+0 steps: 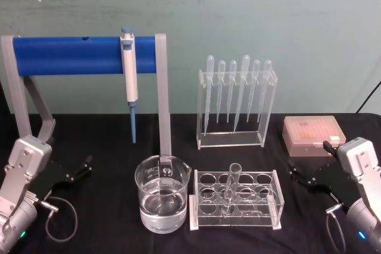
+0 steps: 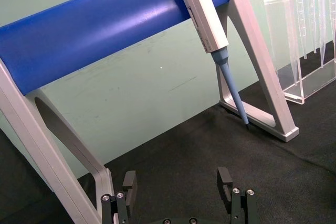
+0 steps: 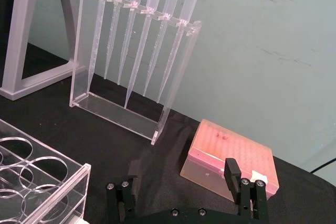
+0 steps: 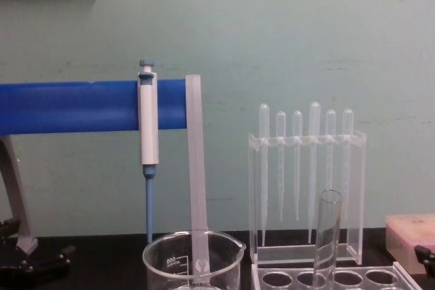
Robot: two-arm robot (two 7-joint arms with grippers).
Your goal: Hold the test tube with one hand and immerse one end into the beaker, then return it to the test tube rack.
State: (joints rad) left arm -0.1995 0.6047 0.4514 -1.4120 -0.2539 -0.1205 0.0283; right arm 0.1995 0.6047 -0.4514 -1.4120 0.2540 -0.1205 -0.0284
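The test tube (image 1: 231, 186) stands upright in a clear rack (image 1: 271, 209) at the table's front centre; in the chest view the test tube (image 4: 328, 236) rises above the rack. Left of the rack sits the beaker (image 1: 162, 201), partly filled with clear liquid; its rim and spout mark the beaker (image 4: 192, 257) in the chest view. My left gripper (image 1: 78, 171) rests low at the left, open and empty, and in its wrist view the left gripper (image 2: 177, 182) points at the blue stand. My right gripper (image 1: 300, 176) rests at the right, open and empty; the right gripper (image 3: 182, 174) faces the pink box.
A blue-and-white micropipette (image 1: 129, 69) hangs from a blue bar stand (image 1: 71, 55) at the back left. A clear holder with several plastic pipettes (image 1: 235, 102) stands behind the rack. A pink tip box (image 1: 314, 135) sits at the back right. The cloth is black.
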